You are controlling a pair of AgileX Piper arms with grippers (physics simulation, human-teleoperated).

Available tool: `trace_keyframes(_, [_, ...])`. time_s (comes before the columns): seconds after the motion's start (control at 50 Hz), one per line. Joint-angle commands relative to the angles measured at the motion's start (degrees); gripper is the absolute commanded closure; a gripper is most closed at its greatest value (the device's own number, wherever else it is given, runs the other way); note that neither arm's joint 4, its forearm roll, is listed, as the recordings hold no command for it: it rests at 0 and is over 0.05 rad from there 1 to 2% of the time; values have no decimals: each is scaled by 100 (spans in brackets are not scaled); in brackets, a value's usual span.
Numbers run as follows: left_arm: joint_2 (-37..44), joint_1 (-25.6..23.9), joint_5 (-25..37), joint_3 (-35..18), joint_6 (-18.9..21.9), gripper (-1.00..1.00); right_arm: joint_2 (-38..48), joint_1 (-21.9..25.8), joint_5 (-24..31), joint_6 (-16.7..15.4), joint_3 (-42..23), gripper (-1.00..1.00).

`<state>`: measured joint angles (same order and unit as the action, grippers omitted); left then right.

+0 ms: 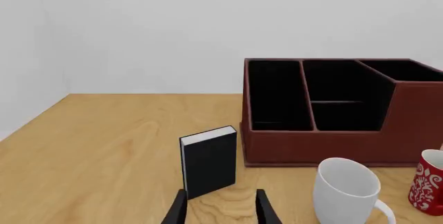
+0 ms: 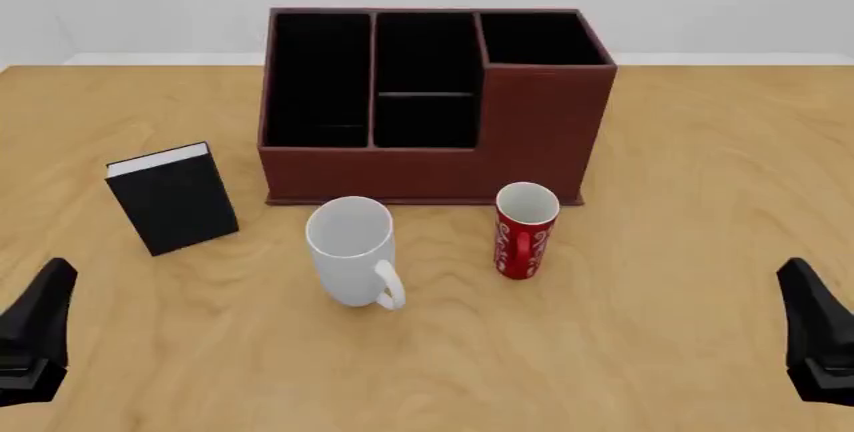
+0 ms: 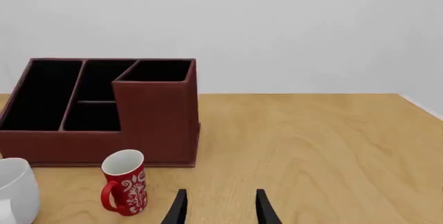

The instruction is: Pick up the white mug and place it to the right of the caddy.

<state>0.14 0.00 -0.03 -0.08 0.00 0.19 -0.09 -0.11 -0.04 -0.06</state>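
I saw the white mug (image 2: 352,249) standing upright on the table (image 2: 641,252), just near of the caddy (image 2: 427,102), with the red mug (image 2: 525,230) to its right and a black book (image 2: 171,197) farther left. My left gripper (image 1: 220,208) and right gripper (image 3: 220,207) both sat spread apart, holding nothing, well clear of everything.

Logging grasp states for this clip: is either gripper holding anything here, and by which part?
Nothing is held. The left gripper and right gripper are both open and empty; the white mug stands untouched.
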Motion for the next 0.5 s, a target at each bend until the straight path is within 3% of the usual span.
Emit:
trace_keyframes(0.02, [28,0,-7,-17,0,-100,163,-30,-127,37,-10,-100])
trace_keyframes(0.24, [28,0,-7,-17,0,-100,122,-23,-104,43,-18,-100])
trace_keyframes(0.36, [28,0,-7,-17,0,-100,16,156,-4,286,-197,-100])
trace_keyframes(0.5, [28,0,-7,-17,0,-100,-7,354,420,118,-730,-100])
